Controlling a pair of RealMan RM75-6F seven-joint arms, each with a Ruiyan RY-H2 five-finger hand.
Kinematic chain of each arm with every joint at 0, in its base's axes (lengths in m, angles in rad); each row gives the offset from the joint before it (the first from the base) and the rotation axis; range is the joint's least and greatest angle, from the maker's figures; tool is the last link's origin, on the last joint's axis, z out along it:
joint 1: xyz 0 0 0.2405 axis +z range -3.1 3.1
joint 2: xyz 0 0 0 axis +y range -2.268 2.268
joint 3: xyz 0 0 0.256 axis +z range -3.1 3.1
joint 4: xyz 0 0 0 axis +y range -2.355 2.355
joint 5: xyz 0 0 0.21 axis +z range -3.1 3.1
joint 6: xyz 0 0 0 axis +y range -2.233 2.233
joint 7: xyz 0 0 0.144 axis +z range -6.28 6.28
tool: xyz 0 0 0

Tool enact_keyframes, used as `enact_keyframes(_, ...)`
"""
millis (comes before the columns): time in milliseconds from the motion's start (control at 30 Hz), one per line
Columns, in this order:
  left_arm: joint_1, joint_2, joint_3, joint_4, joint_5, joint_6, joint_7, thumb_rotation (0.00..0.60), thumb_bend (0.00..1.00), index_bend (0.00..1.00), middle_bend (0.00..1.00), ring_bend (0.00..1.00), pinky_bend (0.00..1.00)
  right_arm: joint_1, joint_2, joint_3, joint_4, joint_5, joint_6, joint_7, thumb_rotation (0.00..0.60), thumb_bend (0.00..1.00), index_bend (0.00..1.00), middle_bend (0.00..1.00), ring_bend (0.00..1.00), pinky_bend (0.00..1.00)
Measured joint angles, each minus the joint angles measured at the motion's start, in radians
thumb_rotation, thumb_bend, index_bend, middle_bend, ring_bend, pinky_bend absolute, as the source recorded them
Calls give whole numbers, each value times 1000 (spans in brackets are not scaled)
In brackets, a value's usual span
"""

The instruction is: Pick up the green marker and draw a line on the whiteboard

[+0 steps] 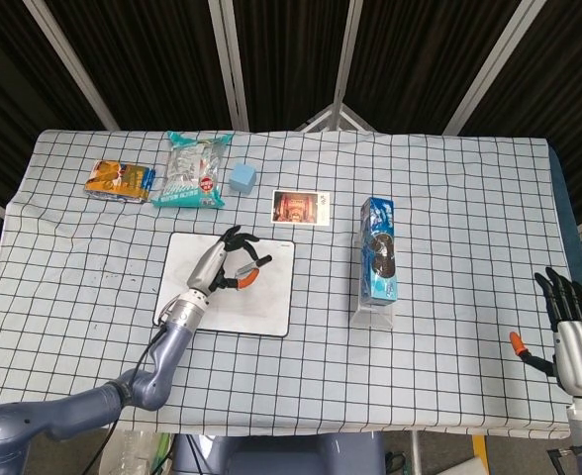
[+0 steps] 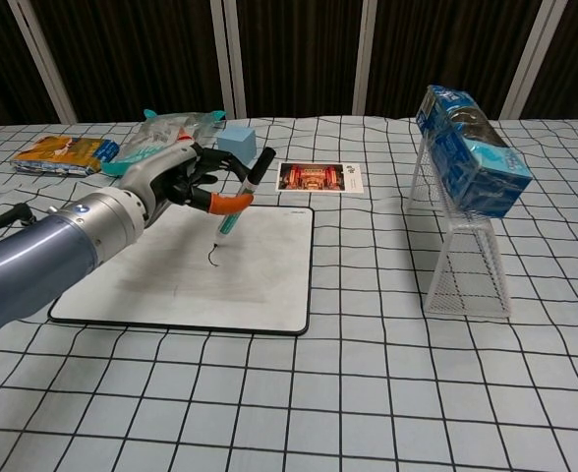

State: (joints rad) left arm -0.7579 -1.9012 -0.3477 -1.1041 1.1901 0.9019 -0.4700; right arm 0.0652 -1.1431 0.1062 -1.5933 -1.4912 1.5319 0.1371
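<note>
1 green marker (image 2: pixel 241 199) is pinched in your left hand (image 2: pixel 176 180), tilted, tip just above the whiteboard (image 2: pixel 171 280). Your right hand (image 1: pixel 574 336) sits well apart, fingers spread, holding nothing.

Creased checked cloth (image 2: pixel 368 393); smooth glossy whiteboard (image 2: pixel 260 285); wire-mesh rack (image 2: pixel 466 270); shiny plastic snack bags (image 1: pixel 194 170)

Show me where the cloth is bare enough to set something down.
Bare cloth: the near strip in front of the whiteboard and rack, and between the two. Crowded: the far-left edge, with snack packs, blue cube and photo card.
</note>
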Motion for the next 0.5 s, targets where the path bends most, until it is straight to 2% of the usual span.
enact_keyframes(500, 1, 3, 17, 91, 28, 7, -10, 600, 525, 733, 231, 0, 0, -5, 1, -2, -7, 8, -2, 9, 600, 300, 0, 0, 0, 0)
